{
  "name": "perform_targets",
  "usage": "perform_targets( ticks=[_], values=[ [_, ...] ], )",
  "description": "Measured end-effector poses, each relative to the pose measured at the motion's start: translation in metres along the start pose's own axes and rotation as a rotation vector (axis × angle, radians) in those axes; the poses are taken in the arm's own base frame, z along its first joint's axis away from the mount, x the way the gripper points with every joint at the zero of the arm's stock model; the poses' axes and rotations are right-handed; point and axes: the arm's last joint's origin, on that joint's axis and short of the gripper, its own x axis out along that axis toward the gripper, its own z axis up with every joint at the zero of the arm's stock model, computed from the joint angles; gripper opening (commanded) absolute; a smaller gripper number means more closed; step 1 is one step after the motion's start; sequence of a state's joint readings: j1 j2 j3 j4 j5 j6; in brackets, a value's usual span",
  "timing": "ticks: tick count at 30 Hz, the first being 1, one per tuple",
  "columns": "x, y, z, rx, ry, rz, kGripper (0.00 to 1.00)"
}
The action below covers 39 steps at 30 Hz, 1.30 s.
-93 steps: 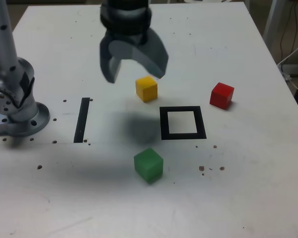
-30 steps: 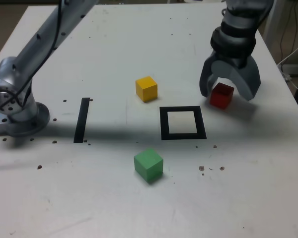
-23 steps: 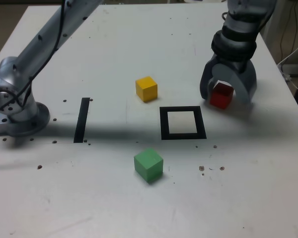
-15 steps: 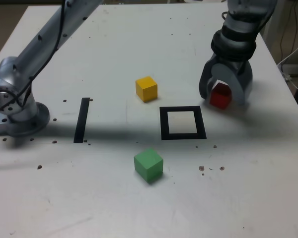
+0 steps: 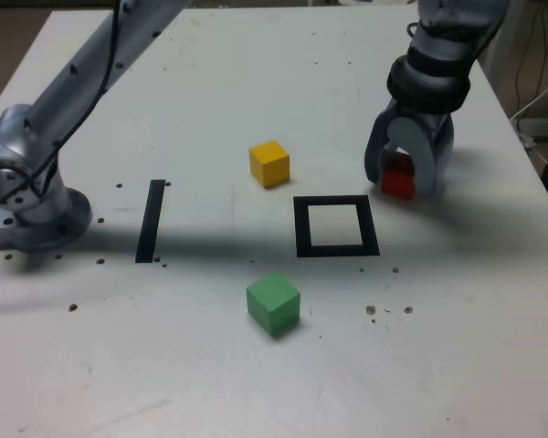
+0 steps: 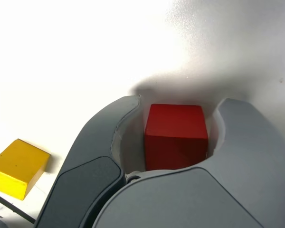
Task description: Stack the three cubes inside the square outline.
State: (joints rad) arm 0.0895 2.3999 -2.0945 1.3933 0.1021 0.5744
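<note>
Nearest in the exterior view, a small solid green cube [image 5: 274,303] sits on the smooth white tabletop [image 5: 146,365], nearer the camera than the square outline and off toward the exterior view's left. It is turned so that one corner points roughly at the camera.

Next comes the square outline [image 5: 305,228] itself, a thick black tape frame around a pale square centre, lying flat with no cube inside it. Well apart from the outline, on the exterior view's left, is a straight black tape strip [image 5: 151,222]. Farther out on that same side of the outline stands the rounded grey metal base [image 5: 38,219] of the robot arm.

Just beyond the outline's far corner on the exterior view's right is a small solid red cube [image 5: 399,177], outside the frame. The grey gripper [image 5: 400,186], with its broad curved jaws, reaches down over it from the far side. The jaws are drawn in narrow, one on each side of the red cube, and clasp it between them at the tabletop. The wrist view shows the cube's faces lined up with the jaws.

A small solid yellow cube [image 5: 269,164] rests on the tabletop beyond the outline, toward the exterior view's left, apart from the gripper.
</note>
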Motion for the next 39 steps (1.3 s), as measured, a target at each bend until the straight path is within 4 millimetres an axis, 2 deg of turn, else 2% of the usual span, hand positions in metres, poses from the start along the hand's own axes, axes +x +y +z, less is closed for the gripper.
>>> perform_targets(
  ticks=[5, 11, 18, 23, 31, 36, 39],
  values=[
    [0.000, -0.001, -0.001, -0.012, 0.007, -0.006, 0.25],
    [-0.001, -0.007, -0.009, -0.138, 0.028, -0.042, 0.25],
    [-0.011, -0.028, -0.028, -0.304, 0.022, -0.113, 0.25],
    [-0.017, -0.043, -0.041, -0.361, -0.007, -0.152, 0.25],
    [-0.006, -0.061, -0.052, -0.377, -0.021, -0.182, 0.25],
    [0.010, -0.068, -0.058, -0.384, -0.027, -0.184, 0.25],
    [0.011, -0.070, -0.061, -0.388, -0.046, -0.179, 0.25]
  ],
)
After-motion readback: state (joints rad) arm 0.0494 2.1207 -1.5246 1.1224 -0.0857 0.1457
